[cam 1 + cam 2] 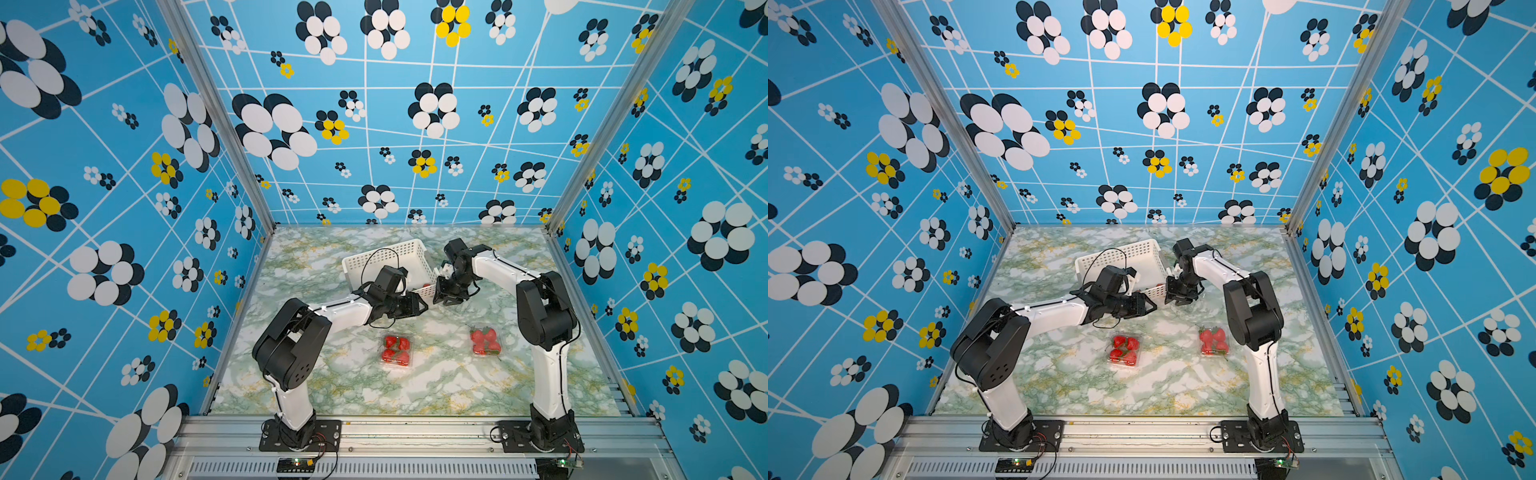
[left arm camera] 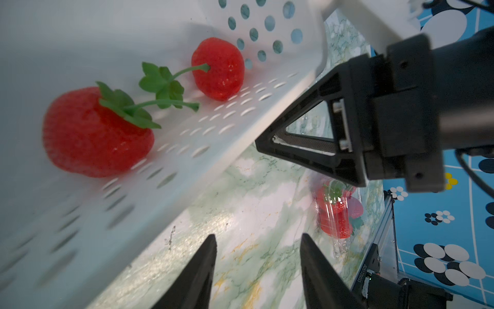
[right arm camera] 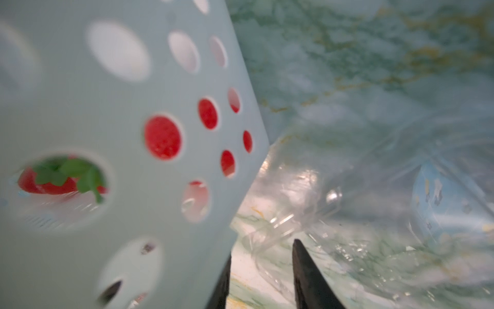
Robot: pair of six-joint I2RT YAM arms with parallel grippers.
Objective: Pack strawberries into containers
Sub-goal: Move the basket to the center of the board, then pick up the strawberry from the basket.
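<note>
We find 2 containers (image 1: pixel 397 352) filled on the near tabletop (image 1: pixel 374 390). At least 2 strawberries (image 2: pixel 96 133) remain in the far basket (image 1: pixel 384 249). A 3rd container (image 3: pixel 347 214) appears empty beside it. The left end effector (image 2: pixel 256 238) and right end effector (image 3: pixel 262 247) stand parted, grasping nothing.

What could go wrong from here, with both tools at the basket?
The two strawberries in the white basket have overlapping stems and leaves; lifting one may drag the other. The right tool sits tight beside the basket's corner and the clear clamshell, so any move might shove either.
</note>
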